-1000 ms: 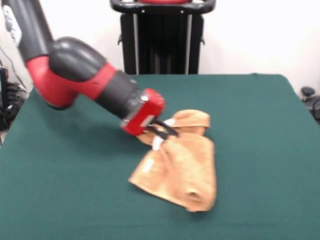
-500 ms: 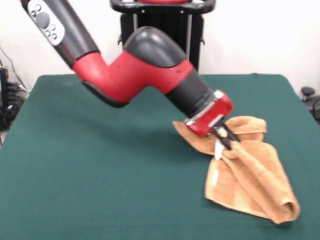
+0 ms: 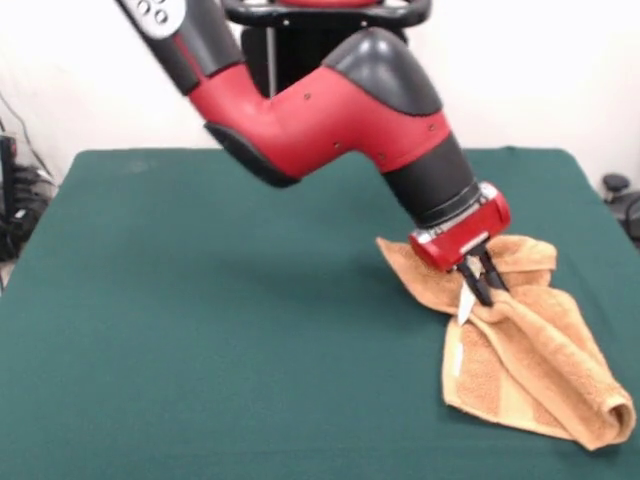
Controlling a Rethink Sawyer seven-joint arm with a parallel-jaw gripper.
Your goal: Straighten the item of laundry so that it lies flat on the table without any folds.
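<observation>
The item of laundry is an orange-tan towel, folded and rumpled, lying on the green table at the right side of the front view. A thick rolled fold runs along its right edge toward the near right corner. A small white tag hangs from the pinched spot. My gripper tilts down to the right and is shut on the towel's upper edge, lifting it slightly.
The red and black arm reaches across the middle of the table from the upper left. The table's right edge lies close to the towel. Dark cables and gear sit past the left edge.
The gripper has dragged the towel from the table's middle to the right side. The towel has stretched out longer toward the near right corner.
</observation>
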